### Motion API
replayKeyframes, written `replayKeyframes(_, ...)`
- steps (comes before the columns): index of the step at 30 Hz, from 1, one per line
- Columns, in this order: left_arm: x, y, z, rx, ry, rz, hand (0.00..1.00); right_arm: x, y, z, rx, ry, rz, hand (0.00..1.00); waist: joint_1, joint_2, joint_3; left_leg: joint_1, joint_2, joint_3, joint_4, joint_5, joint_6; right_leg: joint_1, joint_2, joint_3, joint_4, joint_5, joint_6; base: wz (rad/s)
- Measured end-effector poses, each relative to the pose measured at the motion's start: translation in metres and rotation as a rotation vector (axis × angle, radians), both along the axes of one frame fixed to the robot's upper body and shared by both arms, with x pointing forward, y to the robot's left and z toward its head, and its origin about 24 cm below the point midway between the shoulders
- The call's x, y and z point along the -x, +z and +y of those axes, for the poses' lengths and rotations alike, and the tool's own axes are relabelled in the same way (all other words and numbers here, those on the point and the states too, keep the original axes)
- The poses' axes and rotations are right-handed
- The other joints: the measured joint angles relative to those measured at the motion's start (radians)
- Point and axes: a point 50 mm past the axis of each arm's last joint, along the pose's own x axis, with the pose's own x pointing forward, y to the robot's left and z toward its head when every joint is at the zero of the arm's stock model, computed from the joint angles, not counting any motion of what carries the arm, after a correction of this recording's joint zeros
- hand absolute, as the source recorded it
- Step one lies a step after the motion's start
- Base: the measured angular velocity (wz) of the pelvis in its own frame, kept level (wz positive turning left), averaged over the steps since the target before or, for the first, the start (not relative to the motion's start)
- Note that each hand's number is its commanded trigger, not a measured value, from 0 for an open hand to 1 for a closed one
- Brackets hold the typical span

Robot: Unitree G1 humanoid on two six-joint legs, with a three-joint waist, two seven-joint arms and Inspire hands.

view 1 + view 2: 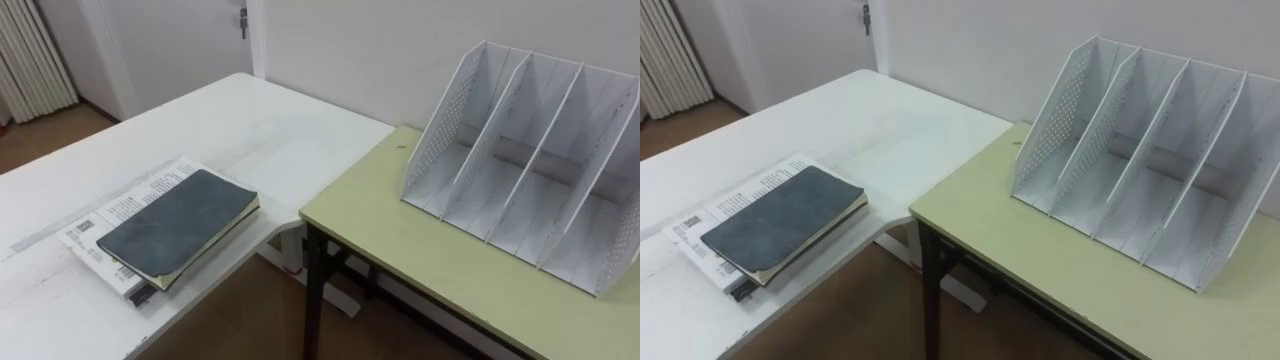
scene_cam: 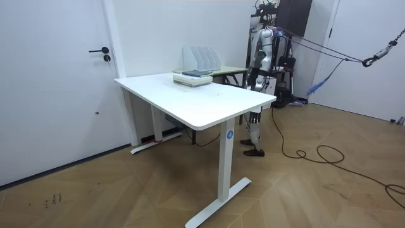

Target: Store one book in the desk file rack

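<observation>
A dark grey book (image 1: 178,225) lies flat on top of a white printed book (image 1: 112,212), near the front edge of the white table (image 1: 255,125) on my left. To my right, the white perforated file rack (image 1: 530,165) stands on the pale green desk (image 1: 400,255), tilted back, its slots holding nothing. In the room view I stand upright at the end of the green desk (image 2: 231,69), with the book stack (image 2: 193,78) and the rack (image 2: 201,58) before me. My left hand (image 2: 252,81) hangs low by my side, too small to read.
The white table's corner meets the green desk, whose black leg (image 1: 313,290) stands there. A wall runs close behind the rack. A door (image 2: 63,76) is at the room view's left.
</observation>
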Motion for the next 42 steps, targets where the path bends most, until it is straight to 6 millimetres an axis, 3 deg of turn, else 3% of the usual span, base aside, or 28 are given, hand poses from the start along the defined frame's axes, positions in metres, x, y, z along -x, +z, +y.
replayKeyframes(31, -0.009, 0.000, 0.001, -0.024, -0.010, -0.050, 0.00, 0.000, 0.000, -0.002, 0.036, -0.004, -0.005, 0.00, 0.000, 0.005, 0.0001, 0.001, 0.000, 0.000, 0.002, 0.000, 0.000, 0.001, 0.000, 0.000, 0.002, 0.000, 0.000, 0.00)
replayKeyframes(37, -0.038, 0.003, 0.006, -0.092, -0.040, -0.177, 0.00, -0.004, 0.001, -0.001, 0.040, 0.019, -0.022, 0.00, -0.001, 0.004, 0.0003, 0.001, 0.001, 0.000, 0.002, 0.000, 0.000, -0.004, 0.000, 0.000, 0.011, 0.000, 0.000, 0.00)
replayKeyframes(42, -0.100, 0.022, 0.011, -0.173, -0.098, -0.477, 0.00, -0.008, 0.002, -0.004, 0.050, 0.024, -0.041, 0.00, -0.005, 0.017, 0.0015, -0.001, 0.001, -0.001, -0.016, 0.001, 0.001, -0.010, 0.001, 0.000, 0.012, 0.003, 0.001, 0.00)
